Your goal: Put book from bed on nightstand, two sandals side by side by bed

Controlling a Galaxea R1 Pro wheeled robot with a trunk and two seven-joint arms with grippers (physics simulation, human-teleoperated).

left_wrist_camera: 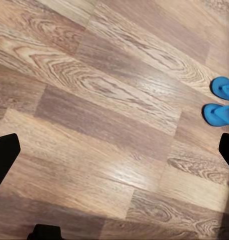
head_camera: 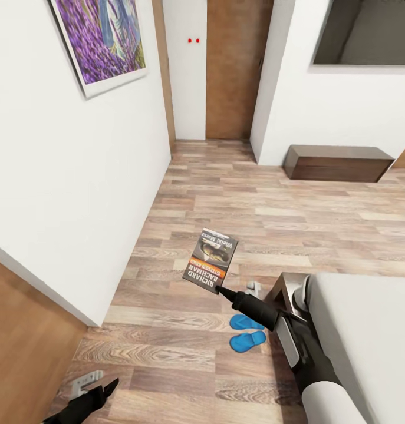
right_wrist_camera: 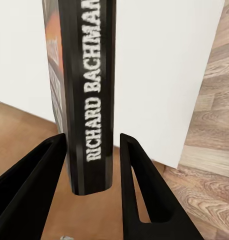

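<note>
My right gripper (head_camera: pixel 217 289) holds the book (head_camera: pixel 210 259) upright in the air above the wood floor, shut on its lower edge. In the right wrist view the black spine (right_wrist_camera: pixel 89 100) reading "Richard Bachman" stands between my two black fingers (right_wrist_camera: pixel 144 190). Two blue sandals (head_camera: pixel 247 331) lie side by side on the floor just off the bed (head_camera: pixel 358 330), below my right forearm; they also show as blue sandals (left_wrist_camera: pixel 220 102) in the left wrist view. My left gripper (head_camera: pixel 99 383) hangs low at the left, open (left_wrist_camera: pixel 114 155) over bare planks. The nightstand is out of view.
A white wall (head_camera: pixel 78 176) with a purple painting (head_camera: pixel 102 38) runs along the left. A brown door (head_camera: pixel 234 68) stands at the far end. A low dark bench (head_camera: pixel 338 162) sits against the right wall. Wood floor (head_camera: pixel 273 200) stretches ahead.
</note>
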